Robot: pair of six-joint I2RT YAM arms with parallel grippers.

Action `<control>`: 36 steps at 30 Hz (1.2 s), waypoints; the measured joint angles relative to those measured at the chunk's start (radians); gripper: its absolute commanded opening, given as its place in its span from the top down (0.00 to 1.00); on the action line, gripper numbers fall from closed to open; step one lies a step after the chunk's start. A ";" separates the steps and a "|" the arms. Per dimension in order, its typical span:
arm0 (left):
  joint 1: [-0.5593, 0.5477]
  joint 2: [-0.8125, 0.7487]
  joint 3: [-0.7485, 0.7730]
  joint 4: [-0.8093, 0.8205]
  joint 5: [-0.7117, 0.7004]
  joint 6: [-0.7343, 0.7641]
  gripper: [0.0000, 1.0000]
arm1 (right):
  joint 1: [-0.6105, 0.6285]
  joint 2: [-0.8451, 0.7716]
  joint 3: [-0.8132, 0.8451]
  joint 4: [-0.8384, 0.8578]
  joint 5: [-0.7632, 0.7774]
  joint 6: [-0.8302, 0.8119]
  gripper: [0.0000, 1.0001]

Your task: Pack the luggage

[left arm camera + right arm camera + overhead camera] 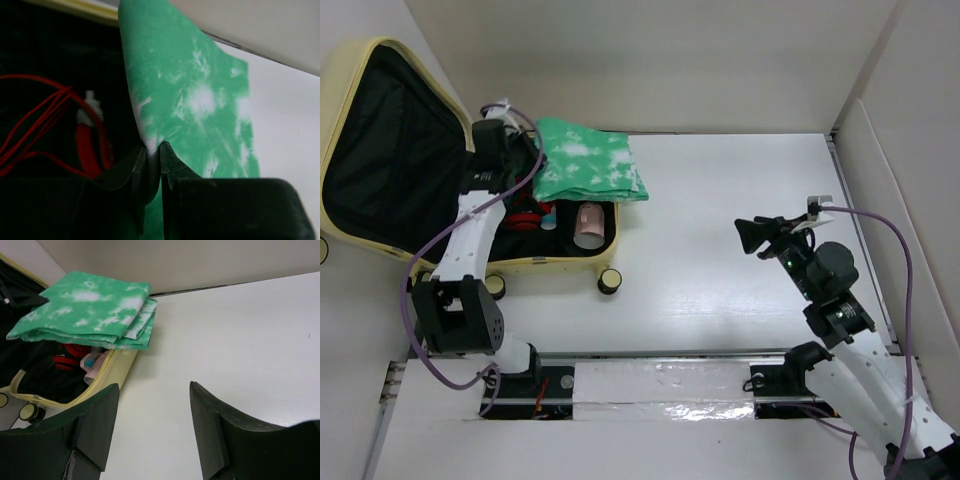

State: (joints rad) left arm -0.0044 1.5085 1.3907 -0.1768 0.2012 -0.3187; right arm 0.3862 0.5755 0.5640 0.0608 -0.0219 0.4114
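Note:
The luggage (545,264) lies open at the far left, a pale yellow shell with its black-lined lid (390,150) tipped back. A folded green-and-white cloth (590,160) rests across its right rim, partly over the table. My left gripper (527,153) is shut on the cloth's left edge; in the left wrist view the jaws (153,150) pinch the fabric (200,100). Over the bare table on the right, my right gripper (752,235) stands open and holds nothing. The right wrist view shows its jaws (155,390) wide apart, with the cloth (90,310) and the suitcase rim (115,367) beyond.
Inside the luggage lie a red cable (528,218) (90,145) and a pink cup (588,225) (95,365). Small wheels (610,282) stick out at its near side. White walls enclose the table at the back and right (880,180).

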 measured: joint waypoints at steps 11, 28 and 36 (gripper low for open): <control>0.195 -0.050 -0.314 0.117 -0.024 -0.013 1.00 | 0.000 -0.013 -0.021 -0.001 0.000 -0.004 0.36; 0.257 -0.136 -0.385 0.161 -0.216 -0.084 0.43 | 0.000 0.007 -0.024 0.000 -0.043 -0.016 0.29; 0.220 -0.446 -0.407 0.151 -0.274 -0.126 0.61 | 0.000 0.008 -0.027 0.005 -0.054 -0.022 0.48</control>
State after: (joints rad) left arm 0.2161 1.0630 0.9836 -0.0254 -0.0723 -0.4446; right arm 0.3862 0.5835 0.5365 0.0662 -0.0757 0.3897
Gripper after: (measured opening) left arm 0.418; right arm 0.650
